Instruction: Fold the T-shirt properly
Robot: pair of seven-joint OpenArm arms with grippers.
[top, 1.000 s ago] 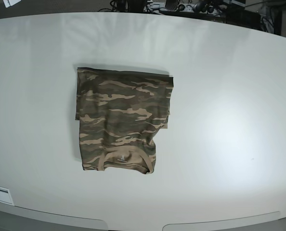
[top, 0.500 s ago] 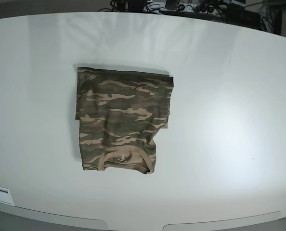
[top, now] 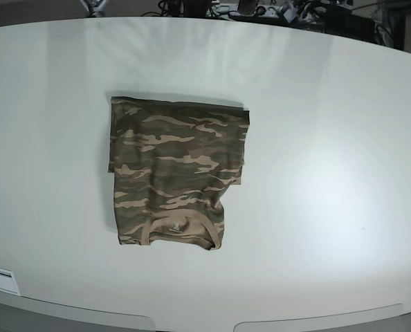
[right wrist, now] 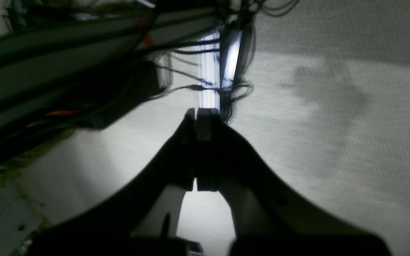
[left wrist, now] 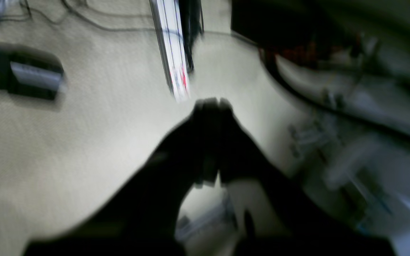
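Camouflage T-shirt (top: 176, 173) is lying folded near the table's (top: 330, 138) middle in the base view. Left wrist view: left gripper (left wrist: 210, 105) is sitting clenched, empty. Right wrist view: right gripper (right wrist: 201, 113) likewise. Finishing well probably means squaring uneven edges.

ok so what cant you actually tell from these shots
- Base view: only the tips of both arms show; the folded T-shirt hides its own lower layers and sleeves.
- Left wrist view: motion blur smears everything behind the left gripper.
- Right wrist view: the right gripper is a dark silhouette; the cables behind are unreadable.
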